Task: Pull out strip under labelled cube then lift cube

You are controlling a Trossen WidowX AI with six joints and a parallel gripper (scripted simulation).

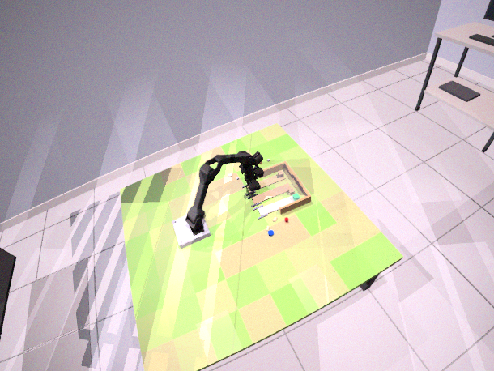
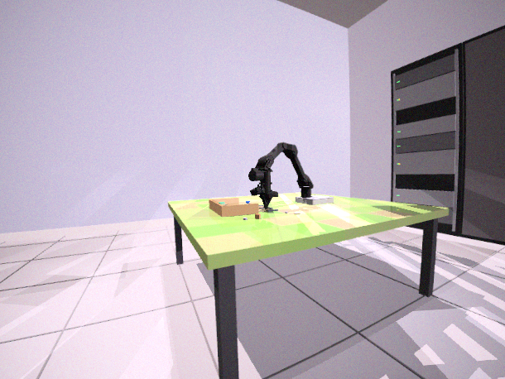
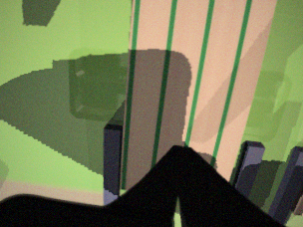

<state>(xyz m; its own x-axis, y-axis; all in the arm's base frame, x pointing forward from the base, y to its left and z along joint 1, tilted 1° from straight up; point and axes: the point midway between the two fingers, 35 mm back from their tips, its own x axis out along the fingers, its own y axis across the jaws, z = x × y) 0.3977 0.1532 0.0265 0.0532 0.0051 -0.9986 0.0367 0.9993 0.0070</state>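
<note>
My gripper (image 1: 250, 195) (image 2: 267, 209) (image 3: 180, 154) is shut and empty, low at the near end of the striped strip. The striped strip (image 3: 145, 30) (image 1: 268, 182) is tan with thin green lines and lies flat; in the wrist view the shut fingertips overlap its near end. Whether they touch it cannot be told. A small tan cube (image 1: 279, 175) is at its far end. Another small cube (image 1: 291, 192) is at the far end of the middle strip (image 1: 270, 194). A teal cube (image 1: 295, 196) is at the far end of the pale strip (image 1: 274, 207). Labels are too small to read.
A low brown wall (image 1: 296, 206) (image 2: 238, 210) surrounds the strips' far ends. Thin dark rails (image 3: 113, 159) (image 3: 250, 161) flank the striped strip's near end. A red piece (image 1: 287, 219), a blue piece (image 1: 270, 232) and a brown cube (image 2: 257, 216) lie outside the wall.
</note>
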